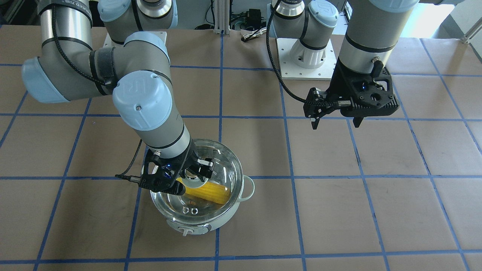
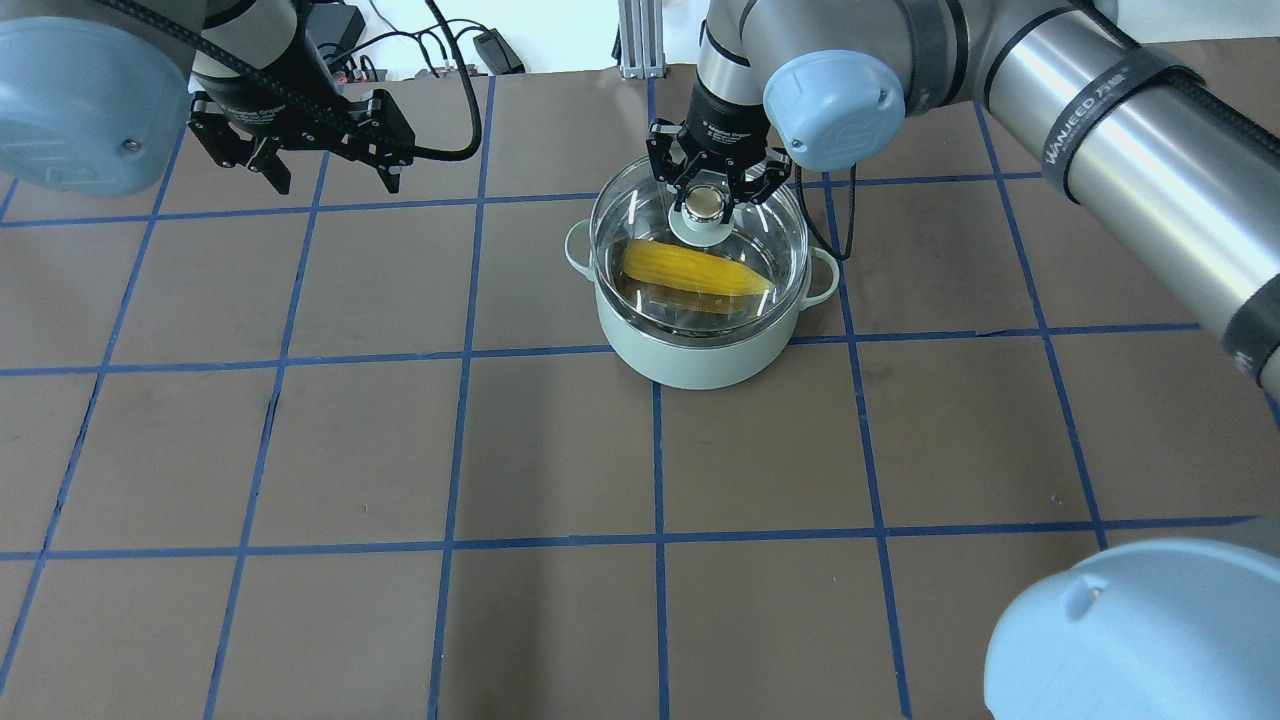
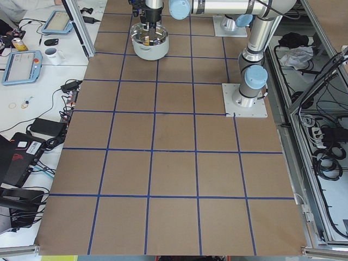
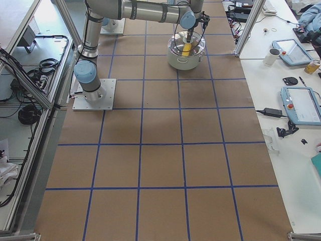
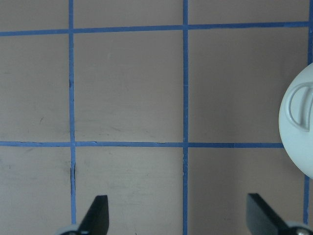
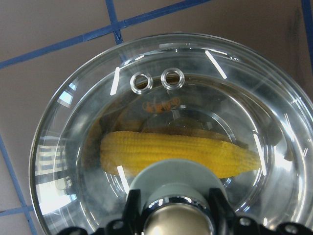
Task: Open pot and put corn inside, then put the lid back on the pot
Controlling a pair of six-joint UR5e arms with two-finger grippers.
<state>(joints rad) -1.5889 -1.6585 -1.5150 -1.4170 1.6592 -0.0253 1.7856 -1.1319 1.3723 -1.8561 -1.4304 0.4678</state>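
Note:
The pale mint pot [image 2: 700,360] stands on the table at the far centre. The yellow corn [image 2: 695,272] lies inside it and shows through the glass in the right wrist view [image 6: 181,152]. The clear lid [image 2: 640,215] is over the pot's mouth. I cannot tell whether it rests on the rim. My right gripper [image 2: 706,205] is shut on the lid's gold knob [image 6: 171,218]. My left gripper [image 2: 330,180] is open and empty, above bare table well to the pot's left. Its fingertips [image 5: 98,210] show in the left wrist view.
The brown table has a grid of blue tape lines [image 2: 460,350]. The arms' white base plates [image 1: 305,56] sit on the robot's side. Side benches hold tablets [image 4: 301,105], a mug [image 3: 53,54] and cables. An aluminium post [image 2: 635,40] stands behind the pot.

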